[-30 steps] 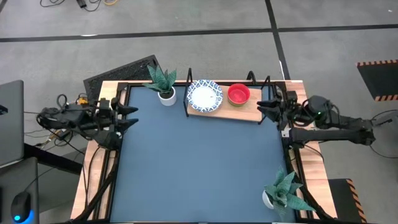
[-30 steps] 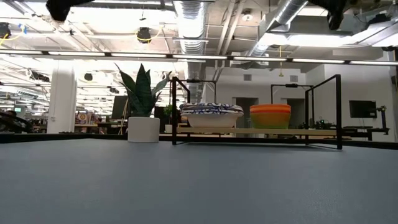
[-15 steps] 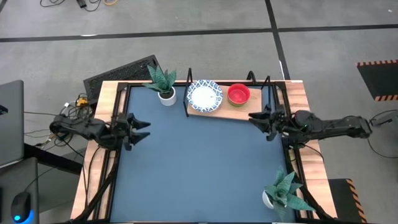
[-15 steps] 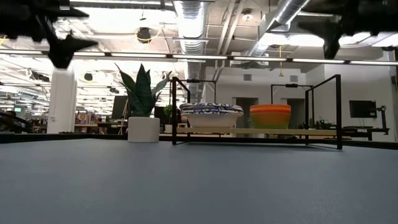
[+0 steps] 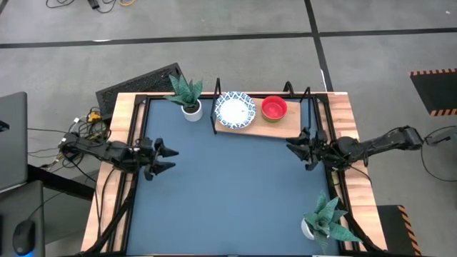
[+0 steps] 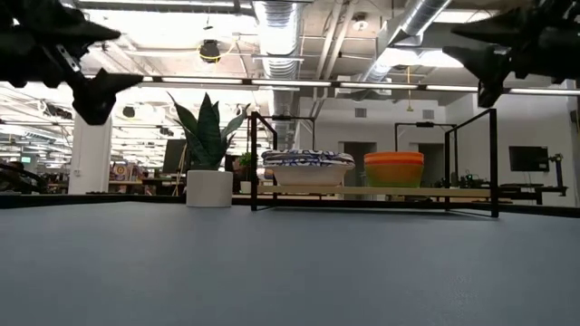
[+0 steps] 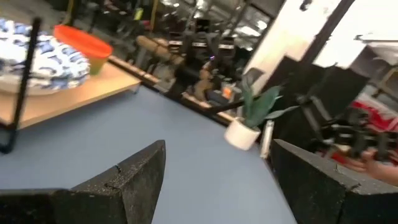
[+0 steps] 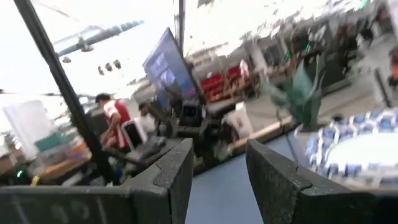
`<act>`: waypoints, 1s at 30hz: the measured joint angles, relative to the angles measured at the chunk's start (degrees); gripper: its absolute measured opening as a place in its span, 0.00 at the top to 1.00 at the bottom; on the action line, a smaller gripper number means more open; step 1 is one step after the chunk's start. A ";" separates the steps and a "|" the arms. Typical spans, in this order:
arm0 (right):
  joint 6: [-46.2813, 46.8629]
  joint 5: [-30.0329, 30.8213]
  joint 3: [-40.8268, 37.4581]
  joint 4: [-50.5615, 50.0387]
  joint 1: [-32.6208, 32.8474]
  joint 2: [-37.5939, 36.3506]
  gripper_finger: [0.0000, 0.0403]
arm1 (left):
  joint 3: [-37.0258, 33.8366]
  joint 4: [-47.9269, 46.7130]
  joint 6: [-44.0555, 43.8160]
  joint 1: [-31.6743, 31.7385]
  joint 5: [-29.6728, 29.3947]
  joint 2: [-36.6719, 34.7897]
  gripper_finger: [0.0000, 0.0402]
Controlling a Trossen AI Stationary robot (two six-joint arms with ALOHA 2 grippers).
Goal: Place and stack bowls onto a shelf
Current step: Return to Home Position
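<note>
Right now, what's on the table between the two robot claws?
Nothing: the high view shows only bare blue tabletop between the left gripper and the right gripper.

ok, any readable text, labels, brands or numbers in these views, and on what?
No legible text in any view.
Blue-rimmed bowls: pattern only, no lettering.
Red bowl, shelf, white plant pot: no markings visible.
Striped floor marking: orange and black stripes, no words.
Dark screen in the low view: too small to read.
Large screen in the right wrist view: blurred, unreadable.
</note>
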 joint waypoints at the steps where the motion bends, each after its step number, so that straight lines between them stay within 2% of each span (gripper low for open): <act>1: -1.07 0.90 0.00 1.24 0.14 -0.07 0.57 | 0.00 0.64 0.12 0.00 0.78 -0.17 0.32; 4: -5.08 1.23 0.00 3.82 0.13 -0.41 0.57 | 0.14 1.79 1.60 0.02 3.70 -0.15 0.32; 10: -6.72 2.01 0.92 9.19 -1.43 -0.90 0.57 | 3.54 1.46 1.83 0.00 3.60 -0.12 0.32; 16: -6.66 -4.41 4.71 8.83 -3.61 -8.19 0.57 | 9.55 -0.98 5.63 0.02 0.59 -0.10 0.32; 19: -5.83 -9.09 4.78 0.01 -4.40 -15.95 0.57 | 9.48 -3.96 5.98 0.02 -2.27 -0.07 0.32; 21: -3.51 -9.93 4.74 -8.34 -4.57 -20.94 0.57 | 8.11 -3.82 4.58 0.04 -3.20 -0.08 0.32; 26: -2.18 -9.98 4.93 -15.51 -4.63 -20.17 0.57 | 2.53 -1.28 1.08 -0.04 -0.63 -0.10 0.32; 30: 0.32 -8.86 4.43 -27.39 -5.23 -20.59 0.57 | 0.02 -0.76 -0.17 -0.04 -0.09 0.08 0.32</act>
